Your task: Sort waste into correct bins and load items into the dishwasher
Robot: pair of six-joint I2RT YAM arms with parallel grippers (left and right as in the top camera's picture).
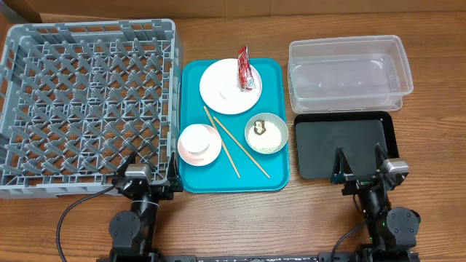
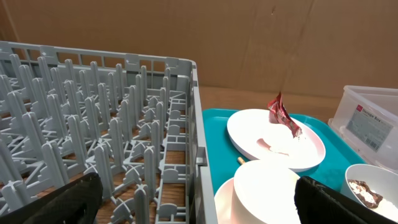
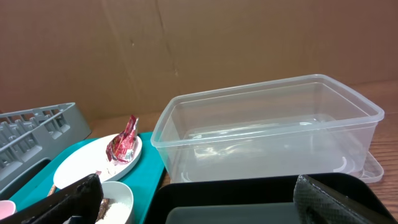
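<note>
A red-and-white wrapper (image 1: 245, 69) lies on the white plate (image 1: 224, 86) on a teal tray. Rice with a brown lump fills the grey-green bowl (image 1: 266, 133). A white cup stands in the pinkish bowl (image 1: 199, 143), and two chopsticks (image 1: 222, 142) lie between the bowls. The grey dish rack (image 1: 87, 102) is at left. The clear tub (image 1: 349, 73) and black tray (image 1: 346, 145) are at right. My left gripper (image 1: 151, 166) hangs open over the rack's near right corner (image 2: 199, 155), with the cup (image 2: 264, 190) just ahead. My right gripper (image 1: 359, 161) is open over the black tray (image 3: 249, 199).
The teal tray (image 1: 233, 178) sits between the rack and the bins. A brown cardboard wall (image 3: 186, 43) closes off the far side of the table. Bare wooden tabletop runs along the front edge around both arm bases.
</note>
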